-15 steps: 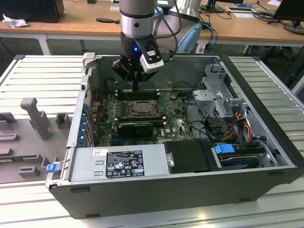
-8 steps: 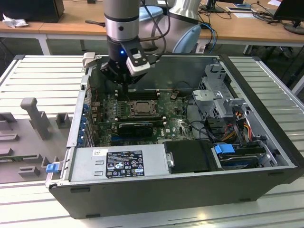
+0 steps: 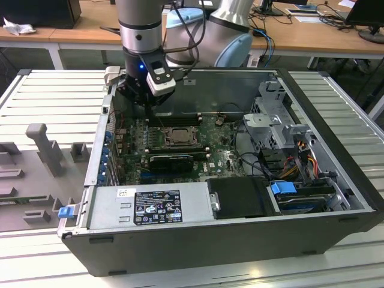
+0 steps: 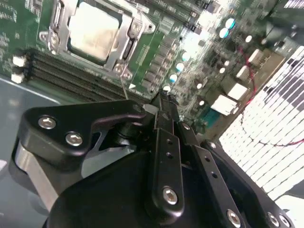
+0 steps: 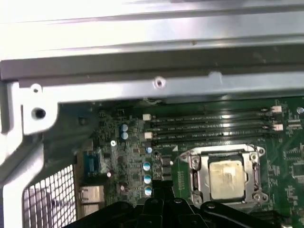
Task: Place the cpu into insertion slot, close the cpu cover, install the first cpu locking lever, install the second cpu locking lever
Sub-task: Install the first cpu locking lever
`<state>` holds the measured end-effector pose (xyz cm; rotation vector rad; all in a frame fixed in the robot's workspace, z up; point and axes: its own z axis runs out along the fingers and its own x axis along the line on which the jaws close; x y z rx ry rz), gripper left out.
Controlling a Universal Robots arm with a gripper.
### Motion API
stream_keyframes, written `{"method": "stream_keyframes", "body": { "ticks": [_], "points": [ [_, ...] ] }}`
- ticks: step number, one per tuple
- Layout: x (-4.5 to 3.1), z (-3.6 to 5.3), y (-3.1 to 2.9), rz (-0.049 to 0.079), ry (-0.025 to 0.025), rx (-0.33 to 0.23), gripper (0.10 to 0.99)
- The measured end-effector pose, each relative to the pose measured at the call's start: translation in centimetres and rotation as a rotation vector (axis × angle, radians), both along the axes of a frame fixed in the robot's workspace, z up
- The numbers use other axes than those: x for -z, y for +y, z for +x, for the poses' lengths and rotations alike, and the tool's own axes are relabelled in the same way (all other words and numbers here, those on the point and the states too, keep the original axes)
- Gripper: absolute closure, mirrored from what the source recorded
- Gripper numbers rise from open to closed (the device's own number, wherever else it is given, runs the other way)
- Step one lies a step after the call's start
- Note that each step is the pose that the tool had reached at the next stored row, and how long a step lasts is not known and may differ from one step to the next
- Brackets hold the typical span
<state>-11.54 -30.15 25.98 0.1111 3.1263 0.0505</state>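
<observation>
- Computer case [image 3: 228,240], open-topped, lies nearest me, with the green motherboard [image 3: 222,159] flat inside it.
- I see the gripper [image 4: 164,102] hanging over the board just beside the socket, fingers pressed together on nothing.
- The cpu cover [image 5: 195,173] lies flat, framing the chip.
- The cpu [image 5: 227,178] sits in the insertion slot [image 5: 216,156].

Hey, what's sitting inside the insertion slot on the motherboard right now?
The cpu lies inside, framed by the metal cpu cover. Whatever lies beneath the chip is covered.
</observation>
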Motion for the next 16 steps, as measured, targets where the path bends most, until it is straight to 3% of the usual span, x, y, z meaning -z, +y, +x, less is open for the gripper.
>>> {"method": "stream_keyframes", "body": {
  "ticks": [3,16],
  "points": [
    [0.27,-0.04,1.23,0.0,0.0,-0.001,0.98],
    [0.47,0.69,1.28,0.0,0.0,-0.003,0.98]
  ]
}}
